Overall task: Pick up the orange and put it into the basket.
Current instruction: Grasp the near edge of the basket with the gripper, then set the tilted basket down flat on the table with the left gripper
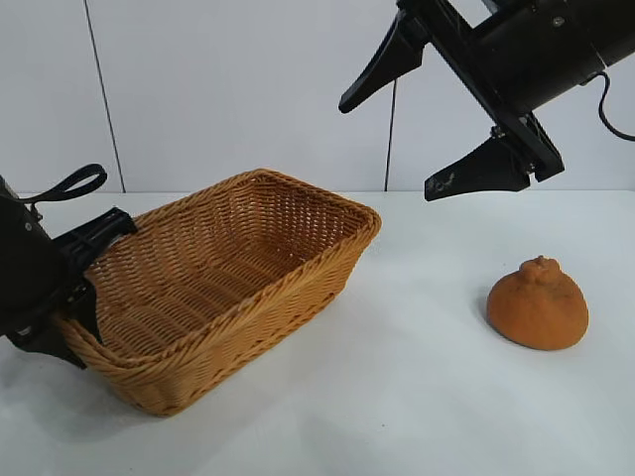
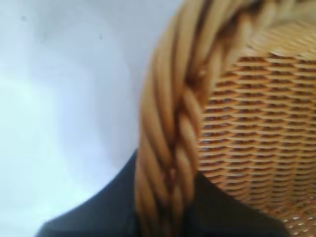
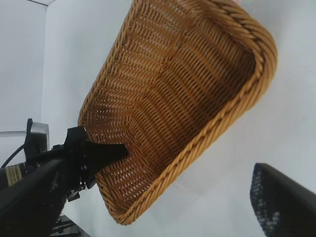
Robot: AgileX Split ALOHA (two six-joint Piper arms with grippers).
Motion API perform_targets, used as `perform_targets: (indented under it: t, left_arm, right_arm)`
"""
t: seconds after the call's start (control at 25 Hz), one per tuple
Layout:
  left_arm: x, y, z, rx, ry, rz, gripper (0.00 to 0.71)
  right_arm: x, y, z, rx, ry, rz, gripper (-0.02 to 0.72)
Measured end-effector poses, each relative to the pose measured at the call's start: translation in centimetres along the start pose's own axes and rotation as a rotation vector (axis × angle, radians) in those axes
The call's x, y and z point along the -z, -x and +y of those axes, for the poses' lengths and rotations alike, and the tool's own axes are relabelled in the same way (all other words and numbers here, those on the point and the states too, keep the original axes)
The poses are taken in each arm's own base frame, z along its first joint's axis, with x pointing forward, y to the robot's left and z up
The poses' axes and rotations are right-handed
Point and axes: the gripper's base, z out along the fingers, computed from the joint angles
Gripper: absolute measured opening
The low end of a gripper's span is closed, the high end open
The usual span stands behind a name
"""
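Note:
The orange (image 1: 537, 305) sits on the white table at the right, knobby top up, untouched. The wicker basket (image 1: 260, 302) stands at the centre left, a short way from the orange. My left gripper (image 1: 81, 283) is at the basket's left end, shut on the braided rim (image 2: 168, 148), with one finger inside and one outside. It also shows in the right wrist view (image 3: 96, 154). My right gripper (image 1: 387, 149) hangs open and empty in the air, above and to the left of the orange. Both its fingers (image 3: 281, 202) show in the right wrist view, in the lower corners. The orange is out of both wrist views.
The white table (image 1: 417, 397) runs in front of and between the basket and the orange. A white panelled wall (image 1: 218, 89) stands behind.

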Motion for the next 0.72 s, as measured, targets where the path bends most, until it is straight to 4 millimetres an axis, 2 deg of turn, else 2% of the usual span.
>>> perform_targets:
  t: [0.12,0.24,0.48,0.72]
  left_arm:
    - [0.9,1.8,-1.1,-0.085,-0.005,0.007,0.083]
    - [0.8,3.0,-2.5,-0.192,-0.011,0.046,0.083]
    - [-0.7,3.8,-4.5,-0.405,-0.023,0.161,0.083]
    - [-2.5,3.8,-4.3,-0.581,0.007,0.259,0.083]
  right_arm:
    - [0.0,0.0,0.0,0.0,0.0,0.001,0.694]
    - [0.0,0.0,0.0,0.0,0.0,0.001,0.694]
    - [0.0,-0.2,0.1,0.001,0.008,0.02,0.694]
    - [0.0,-0.2,0.1,0.001,0.008,0.021,0.694]
